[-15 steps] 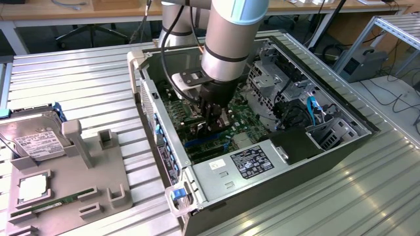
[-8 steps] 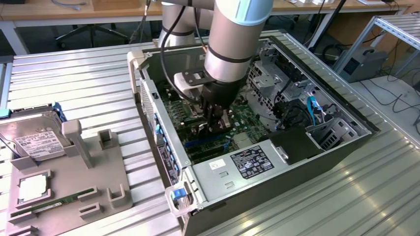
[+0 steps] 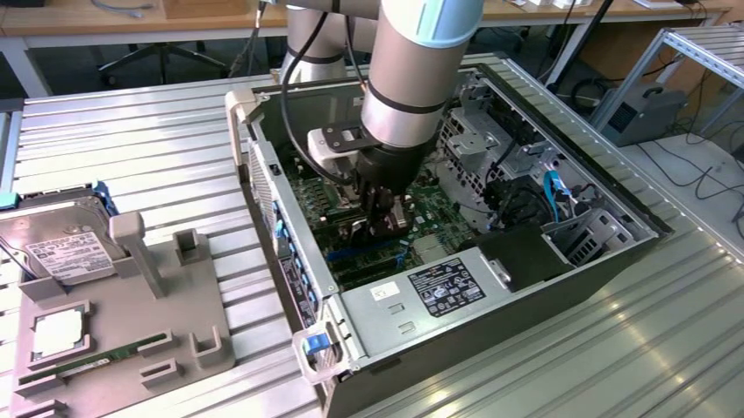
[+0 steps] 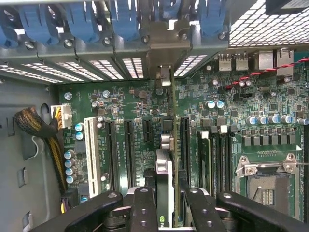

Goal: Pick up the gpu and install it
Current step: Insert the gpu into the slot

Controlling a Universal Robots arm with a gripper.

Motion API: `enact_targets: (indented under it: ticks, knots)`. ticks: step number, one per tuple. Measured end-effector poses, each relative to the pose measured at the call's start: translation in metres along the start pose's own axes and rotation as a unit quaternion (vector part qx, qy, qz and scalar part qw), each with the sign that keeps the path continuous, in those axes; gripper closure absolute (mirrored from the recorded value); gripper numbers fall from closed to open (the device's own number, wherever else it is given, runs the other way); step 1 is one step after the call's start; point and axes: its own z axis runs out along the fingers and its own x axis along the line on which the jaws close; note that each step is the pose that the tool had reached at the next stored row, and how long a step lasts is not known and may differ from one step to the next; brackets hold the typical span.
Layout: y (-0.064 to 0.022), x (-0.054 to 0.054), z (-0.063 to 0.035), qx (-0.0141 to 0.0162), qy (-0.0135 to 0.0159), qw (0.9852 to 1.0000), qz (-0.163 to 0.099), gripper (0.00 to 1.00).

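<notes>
Gripper is lowered inside the open computer case, over the motherboard. Both fingers are clamped on the gpu, one on each face.

- The gpu stands on edge, upright over the motherboard, between the long black expansion slots and the RAM slots.
- Its silver bracket reaches the case's rear wall, under the row of blue retaining clips.
- Cannot tell whether its lower edge is seated in a slot.
- CPU socket lies on the same board, well apart from the card.
- Outside the case, on the exterior view's left: a grey fixture carrying a hard drive and a RAM stick.
</notes>
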Motion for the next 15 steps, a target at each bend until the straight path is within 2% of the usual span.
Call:
enact_targets:
  ticks: [15]
  knots:
    - [0.0010,0.0000,-0.0019,0.0000,-0.0009,1.0000,0.000,0.73]
